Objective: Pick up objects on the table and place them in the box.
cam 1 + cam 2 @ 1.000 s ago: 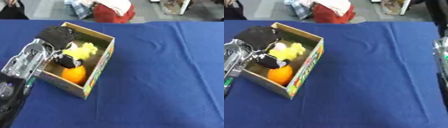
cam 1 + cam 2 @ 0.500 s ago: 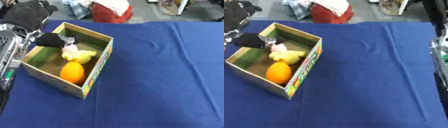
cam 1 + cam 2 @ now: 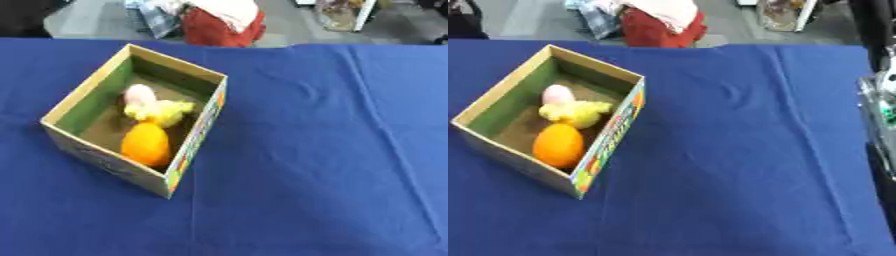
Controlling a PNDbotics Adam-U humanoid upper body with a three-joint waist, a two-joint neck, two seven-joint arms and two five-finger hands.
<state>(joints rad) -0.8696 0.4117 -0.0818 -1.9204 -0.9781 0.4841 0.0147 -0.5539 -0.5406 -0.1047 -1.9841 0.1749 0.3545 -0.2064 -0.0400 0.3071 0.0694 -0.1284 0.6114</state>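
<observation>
The box stands at the left of the blue table, holding an orange ball, a yellow toy and a pink thing. At the right edge of the right eye view only part of the right arm shows; I cannot tell its hand's state; the left hand is out of sight

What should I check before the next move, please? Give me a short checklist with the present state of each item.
1. Box upright and open on the blue tablecloth: ok.
2. Contents inside the box: orange ball, yellow toy and pink object all lie within the walls: ok.
3. Objects remaining on the tablecloth to pick up: none visible in either view, so not ok for a next pick.
4. Left hand position: in neither view, cannot tell.
5. Right hand: only part of the right arm shows at the right eye view's edge, hand state cannot tell.
6. Space above the box free: ok.
</observation>
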